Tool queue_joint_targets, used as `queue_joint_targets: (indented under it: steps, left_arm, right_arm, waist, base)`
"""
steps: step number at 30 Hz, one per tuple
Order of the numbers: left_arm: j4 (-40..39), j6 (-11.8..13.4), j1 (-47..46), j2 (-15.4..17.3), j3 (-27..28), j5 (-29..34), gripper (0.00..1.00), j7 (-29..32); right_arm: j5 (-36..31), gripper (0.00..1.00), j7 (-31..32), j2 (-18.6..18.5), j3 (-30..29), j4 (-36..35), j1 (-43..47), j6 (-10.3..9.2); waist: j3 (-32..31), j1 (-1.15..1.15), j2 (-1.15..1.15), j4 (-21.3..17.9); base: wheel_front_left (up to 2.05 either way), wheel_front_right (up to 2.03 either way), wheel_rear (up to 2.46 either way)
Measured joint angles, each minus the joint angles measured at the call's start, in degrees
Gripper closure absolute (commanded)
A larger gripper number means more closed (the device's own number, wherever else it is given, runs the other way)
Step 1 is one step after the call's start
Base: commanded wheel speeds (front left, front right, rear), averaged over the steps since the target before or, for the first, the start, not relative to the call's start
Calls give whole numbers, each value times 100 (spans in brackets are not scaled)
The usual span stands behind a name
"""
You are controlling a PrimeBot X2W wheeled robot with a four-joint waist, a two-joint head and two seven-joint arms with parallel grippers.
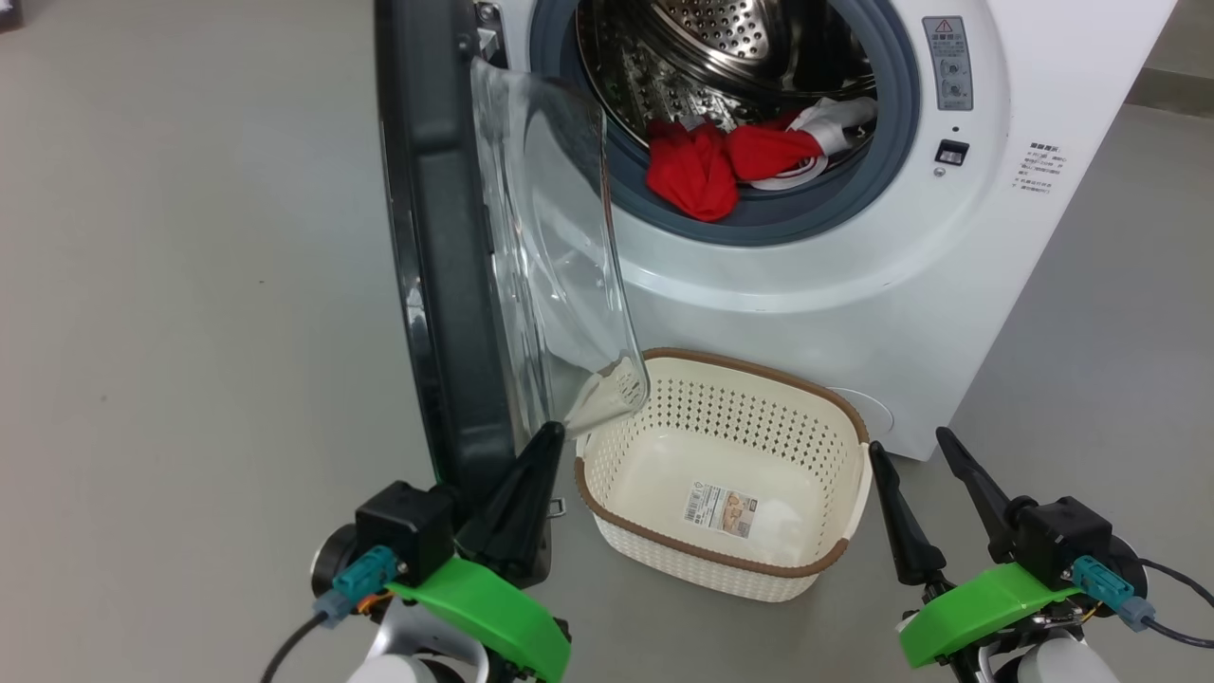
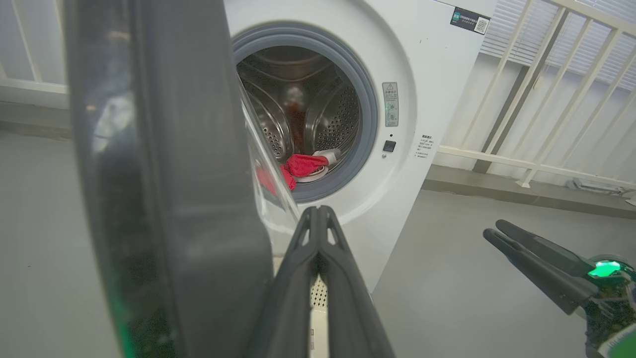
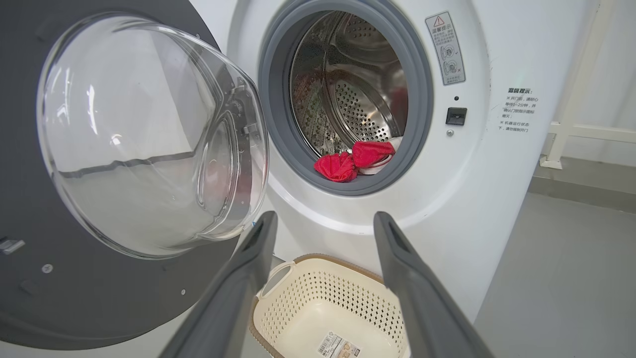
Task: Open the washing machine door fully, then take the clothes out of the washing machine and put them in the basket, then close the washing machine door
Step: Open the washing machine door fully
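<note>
The washing machine (image 1: 948, 285) stands with its door (image 1: 446, 285) swung out about edge-on towards me, its glass bowl (image 1: 560, 247) bulging right. Red clothes (image 1: 730, 161) with white parts lie at the drum's front lip, also in the wrist views (image 2: 303, 166) (image 3: 353, 161). The cream basket (image 1: 721, 474) sits on the floor below the opening, holding nothing but its sticker. My left gripper (image 1: 541, 446) is shut, its tip beside the door's lower rim on the inner side; touching or not, I cannot tell. My right gripper (image 1: 915, 451) is open, right of the basket.
Grey floor (image 1: 171, 332) spreads to the left of the door. A white railing (image 2: 546, 99) and a low kerb run behind the machine on the right. The right gripper (image 2: 502, 233) appears in the left wrist view at lower right.
</note>
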Motion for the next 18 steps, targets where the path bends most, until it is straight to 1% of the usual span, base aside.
queue_joint_targets:
  steps: [2, 5, 12, 18]
  left_arm:
    - [32, 99, 0, 20, 57, -15, 100, 47]
    - [32, 176, 0, 23, 87, -29, 100, 87]
    - [24, 232, 24, 66, 193, -43, 100, 88]
    - [37, 438, 36, 210, 504, -134, 100, 26]
  right_arm:
    - [20, 0, 0, 0, 0, 30, 1, 0]
    - [20, 0, 0, 0, -2, 36, 1, 0]
    - [19, 0, 0, -1, -11, 48, 1, 0]
    - [18, 0, 0, -1, 18, 82, 1, 0]
  waist:
    - [-6, 0, 0, 27]
    - [-13, 0, 0, 68]
    - [-5, 0, 0, 206]
    - [45, 0, 0, 358]
  base:
    - [0, 0, 0]
    - [0, 0, 0]
    - [0, 0, 0]
    - [0, 0, 0]
